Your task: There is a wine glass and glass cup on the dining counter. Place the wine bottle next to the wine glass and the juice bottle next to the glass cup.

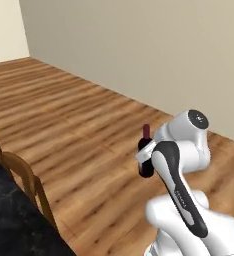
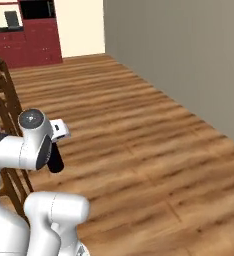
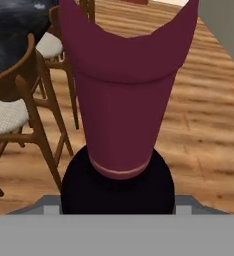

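Observation:
My gripper (image 1: 144,159) is shut on the wine bottle (image 1: 146,150), a slim, nearly black bottle with a pinkish-red neck, held upright in the air above the wooden floor. From the right base the bottle's dark body (image 2: 55,161) hangs below the white hand. Close up in the hand view, the red neck (image 3: 124,100) rises from the black shoulder. The dining counter's black veined top (image 1: 6,220) lies at the lower left, also seen in the hand view (image 3: 14,30). The wine glass, the glass cup and the juice bottle are out of view.
Wooden chairs with pale seat cushions (image 3: 9,116) line the counter's edge (image 1: 26,177) (image 2: 9,112). A plain wall (image 1: 154,45) runs along the far side. Dark red cabinets (image 2: 34,47) stand at the room's end. Open wooden floor (image 2: 154,135) lies between.

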